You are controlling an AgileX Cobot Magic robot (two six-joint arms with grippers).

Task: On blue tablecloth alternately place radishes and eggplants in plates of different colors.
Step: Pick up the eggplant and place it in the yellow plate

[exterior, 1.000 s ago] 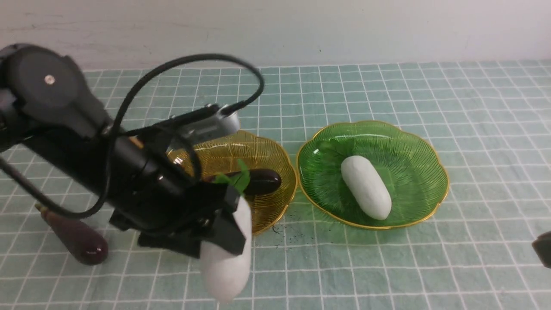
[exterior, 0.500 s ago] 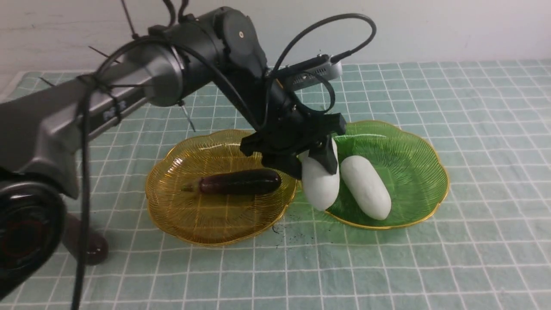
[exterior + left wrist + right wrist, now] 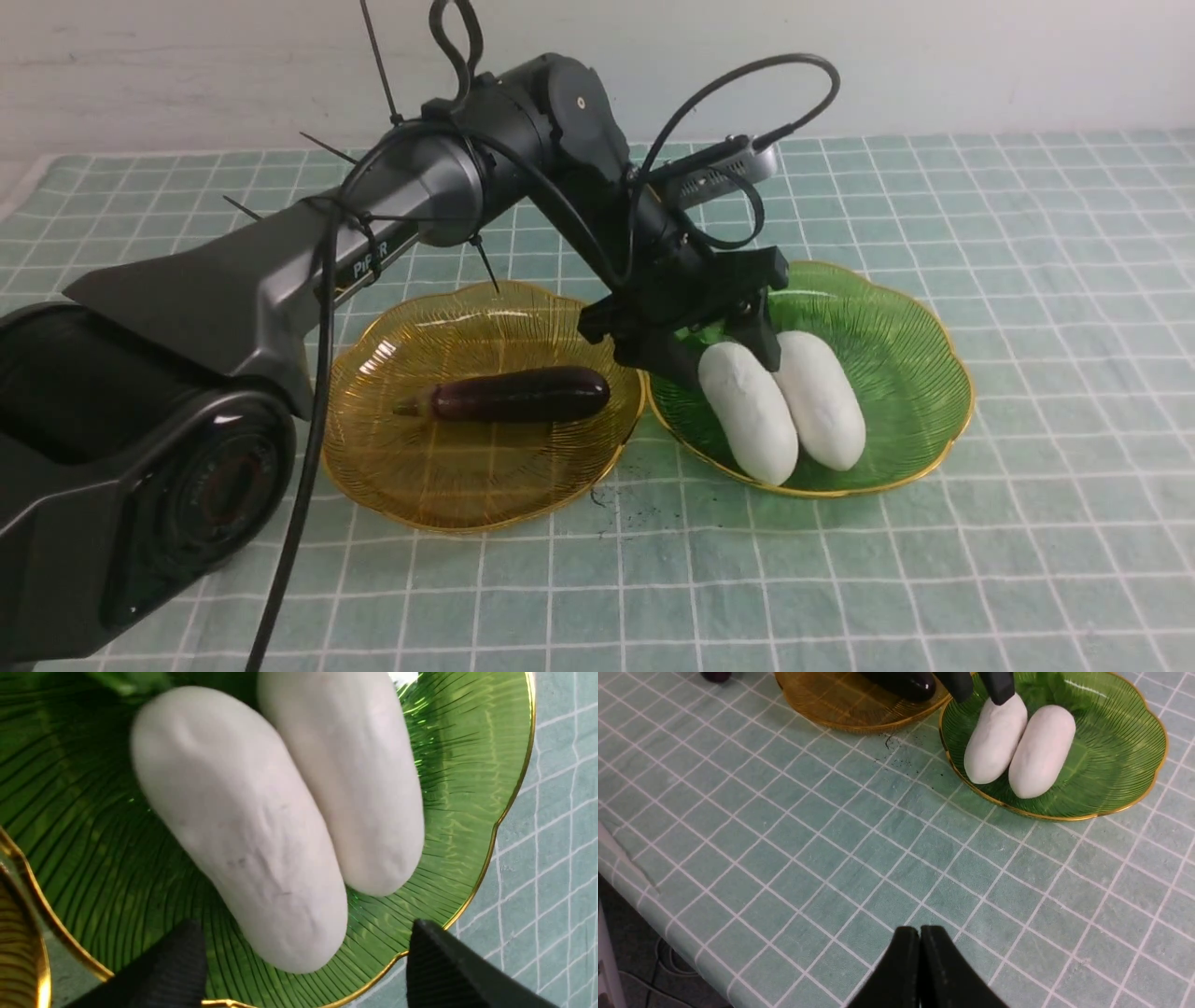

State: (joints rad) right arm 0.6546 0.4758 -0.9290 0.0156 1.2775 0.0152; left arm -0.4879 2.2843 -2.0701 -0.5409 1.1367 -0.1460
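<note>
Two white radishes lie side by side in the green plate (image 3: pixel 920 317): one (image 3: pixel 750 415) nearer the amber plate, one (image 3: pixel 823 401) beside it, touching. My left gripper (image 3: pixel 719 350) hangs open over the nearer radish's (image 3: pixel 243 826) far end, its fingers apart on either side of it. One eggplant (image 3: pixel 518 394) lies in the amber plate (image 3: pixel 373 476). A second eggplant (image 3: pixel 714 675) shows only at the right wrist view's edge, on the blue tablecloth (image 3: pixel 840 579). My right gripper (image 3: pixel 920 933) is shut and empty above bare cloth.
My left arm (image 3: pixel 308 252) reaches across the amber plate from the left side. A white wall runs behind the table. The cloth's edge (image 3: pixel 626 868) drops off near my right gripper. Black specks (image 3: pixel 616 504) dot the cloth in front of the plates.
My left arm carried the radish from the front left over to the green plate and laid it against the other radish, which shifted slightly right. The jaws have opened.
</note>
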